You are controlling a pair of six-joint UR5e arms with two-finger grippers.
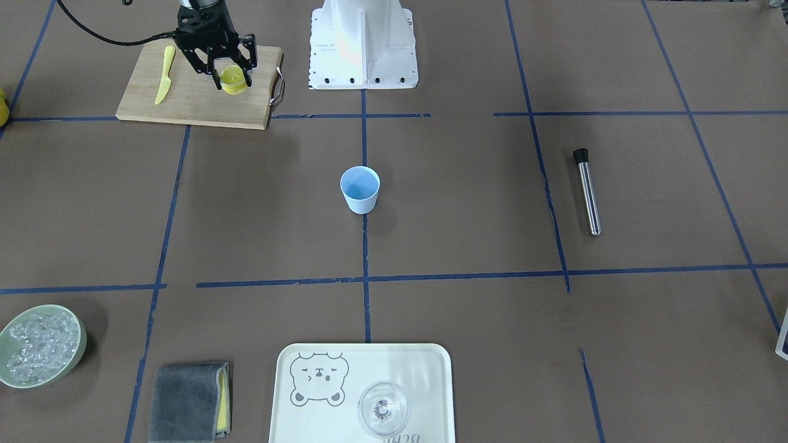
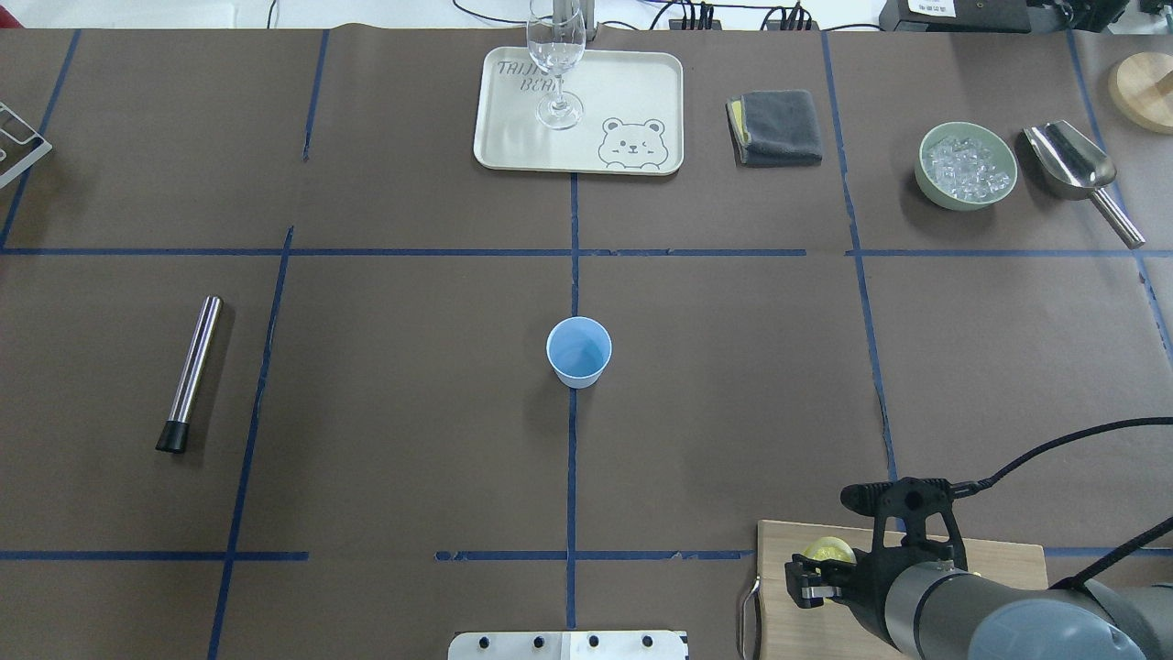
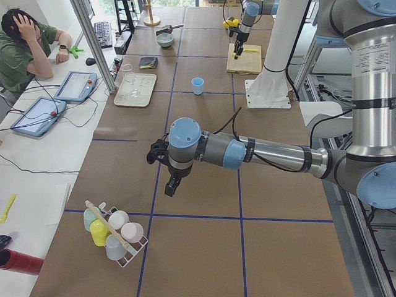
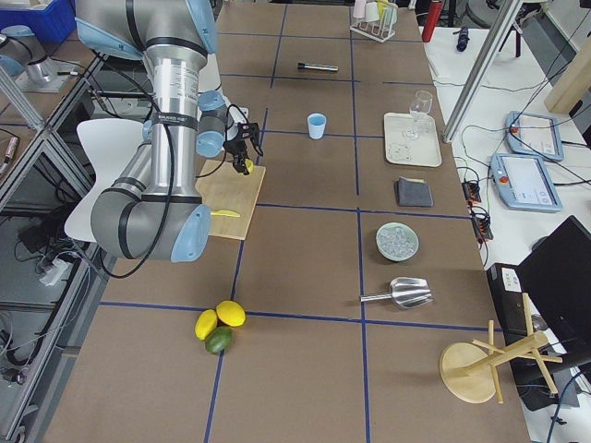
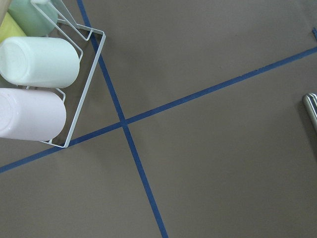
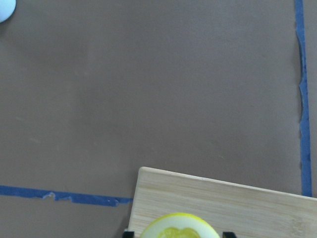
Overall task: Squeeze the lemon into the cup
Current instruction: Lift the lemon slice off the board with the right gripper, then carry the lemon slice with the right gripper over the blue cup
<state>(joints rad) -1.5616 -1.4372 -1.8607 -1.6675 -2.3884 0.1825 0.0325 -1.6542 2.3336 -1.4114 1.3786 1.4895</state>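
Note:
The lemon, a cut yellow piece, sits between the fingers of my right gripper, which is shut on it just above the wooden cutting board on my right. In the right wrist view the lemon fills the bottom edge, a black fingertip at each side. The cup, a light-blue tumbler, stands upright at the table's centre, well away from that gripper. My left gripper hangs over bare table near a cup rack; I cannot tell whether it is open or shut.
A yellow knife lies on the board. A metal muddler lies on my left. At the far edge are a tray with a stemmed glass, a grey cloth, an ice bowl and a scoop.

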